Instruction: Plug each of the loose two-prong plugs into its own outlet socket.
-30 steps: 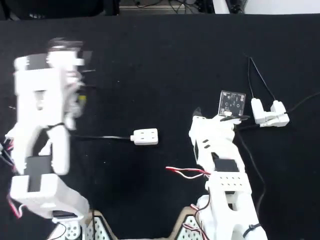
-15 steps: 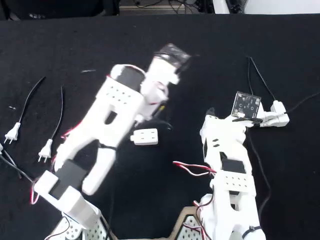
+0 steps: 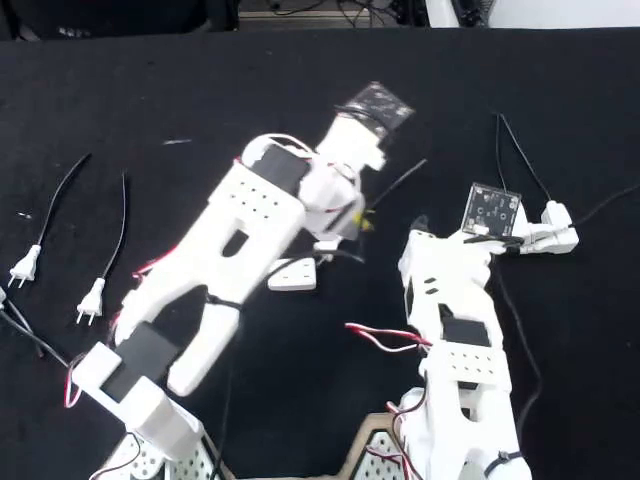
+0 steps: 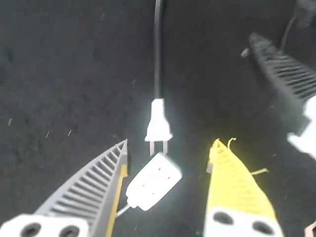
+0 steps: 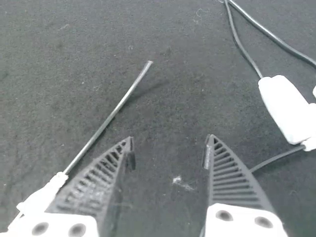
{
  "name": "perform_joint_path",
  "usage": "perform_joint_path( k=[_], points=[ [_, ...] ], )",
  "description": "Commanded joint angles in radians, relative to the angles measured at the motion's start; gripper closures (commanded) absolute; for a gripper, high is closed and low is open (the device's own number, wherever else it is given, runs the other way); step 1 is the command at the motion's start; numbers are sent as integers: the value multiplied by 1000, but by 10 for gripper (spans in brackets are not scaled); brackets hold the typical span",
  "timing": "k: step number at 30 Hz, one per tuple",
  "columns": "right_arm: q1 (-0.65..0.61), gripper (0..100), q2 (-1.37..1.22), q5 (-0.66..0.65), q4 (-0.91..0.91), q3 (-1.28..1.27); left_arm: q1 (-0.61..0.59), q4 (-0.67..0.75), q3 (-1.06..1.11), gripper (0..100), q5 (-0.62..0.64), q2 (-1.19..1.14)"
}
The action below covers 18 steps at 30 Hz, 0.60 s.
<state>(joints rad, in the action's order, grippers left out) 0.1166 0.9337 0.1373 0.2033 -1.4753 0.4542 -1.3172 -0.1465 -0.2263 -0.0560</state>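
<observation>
One plug (image 4: pixel 158 126) lay flat on the tabletop (image 4: pixel 59 74) between the spread fingers (image 4: pixel 232 182) of the left gripper (image 4: pixel 170 144), and neither finger touched it. Its long axis ran in line with its cord (image 4: pixel 157 49). The two prongs pointed back toward the wrist and at the socket (image 4: pixel 153 180), ending just beside it; whether they touched it could not be told. The cord trailed straight away from the arm, and in the high view it slanted toward the far right. The socket lay askew to the plug, and its slots appeared to face up rather than toward the prongs, so a straight push along the tabletop would probably only shove it aside. The step in hand looked like the release. A new grasp would go best if the fingers came down squarely on the plug's body, behind the prongs and ahead of the cord, and closed across its width so that it could not twist. The prongs would then need tipping down over one pair of slots before any pressing. The right gripper (image 5: pixel 170 139) hung near with its fingers apart and holding nothing; it could pin the socket. A second plug (image 3: pixel 25 268) and a third plug (image 3: pixel 92 298) lay well apart at the left.
</observation>
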Motion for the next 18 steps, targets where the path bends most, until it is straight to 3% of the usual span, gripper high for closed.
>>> perform_joint_path(
  k=[1, 4, 11, 18],
  points=[
    [-17, 779, 30, 8, -31, 67, -108, -103, -18, 736, 6, 61],
    [-28, 779, 30, 9, -31, 67, -174, -81, 102, 736, 8, 51],
    [-55, 779, 33, 6, -31, 51, -199, 315, 515, 736, 84, 68],
    [-60, 779, 33, 6, -31, 51, -147, 333, 527, 732, 253, 181]
  ],
)
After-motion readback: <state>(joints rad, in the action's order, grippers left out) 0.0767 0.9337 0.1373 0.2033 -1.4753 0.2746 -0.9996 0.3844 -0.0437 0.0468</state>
